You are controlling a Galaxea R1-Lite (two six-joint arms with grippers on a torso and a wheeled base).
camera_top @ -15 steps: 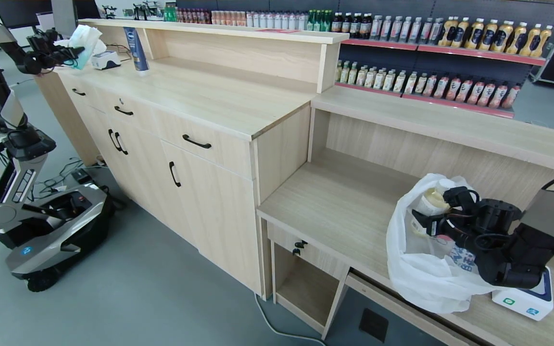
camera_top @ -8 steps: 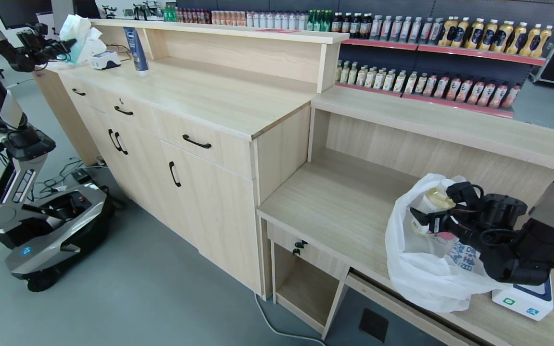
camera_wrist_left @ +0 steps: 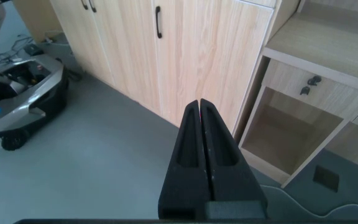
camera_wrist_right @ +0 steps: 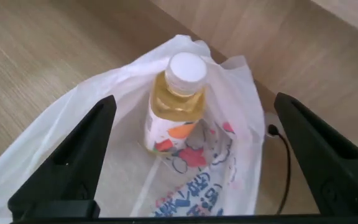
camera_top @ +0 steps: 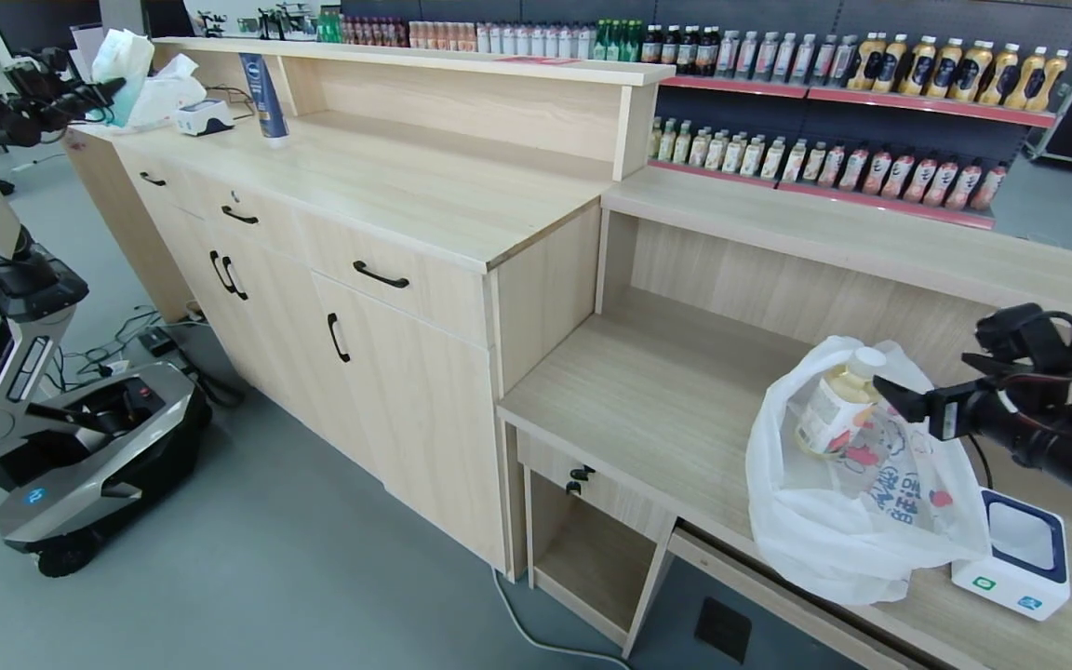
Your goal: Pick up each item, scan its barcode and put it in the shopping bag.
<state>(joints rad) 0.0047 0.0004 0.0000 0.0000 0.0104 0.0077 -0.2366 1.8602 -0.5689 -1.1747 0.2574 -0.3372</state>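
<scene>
White shopping bag (camera_top: 806,549) at table (camera_top: 666,400) front edge veils bottle (camera_top: 829,414) base; right end effector (camera_wrist_right: 194,102) wide open, empty; left end effector (camera_wrist_left: 199,109) closed.

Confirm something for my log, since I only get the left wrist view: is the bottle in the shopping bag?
Observer: Yes, the bottle stands cap-up inside the white shopping bag on the lower counter.
Operator: Is the right gripper holding it?
Observer: No, the right gripper is open above the bag's mouth, holding nothing.
Operator: Where's the scanner?
Observer: The scanner sits on the counter beside the bag, on the robot's right.
</scene>
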